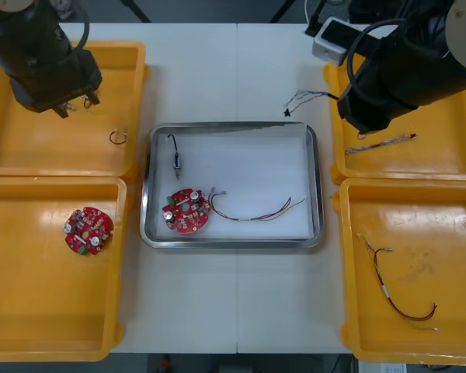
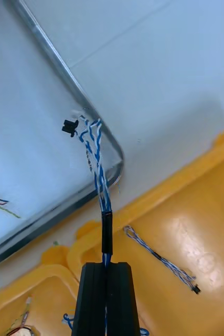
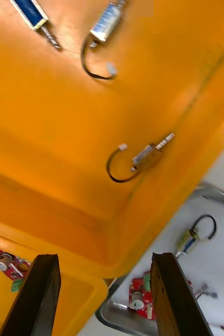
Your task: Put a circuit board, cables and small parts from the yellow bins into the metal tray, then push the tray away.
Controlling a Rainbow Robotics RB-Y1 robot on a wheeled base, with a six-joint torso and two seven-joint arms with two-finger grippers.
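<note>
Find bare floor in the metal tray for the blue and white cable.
Bare: the tray's far right floor, between the small metal part, the red and yellow cable and the rim. Crowded: near left, by the circuit board. Right gripper holds the blue and white cable at that corner; left gripper hangs over a yellow bin.

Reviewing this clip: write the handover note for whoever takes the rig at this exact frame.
Right gripper: jaws shut on the twisted blue and white cable, free end at the far right corner of the metal tray.
Left gripper: jaws open, above the far left yellow bin.
Done: circuit board, small metal part, red and yellow cable lie in the tray.
Left: release this cable in the tray, then push the tray away.
</note>
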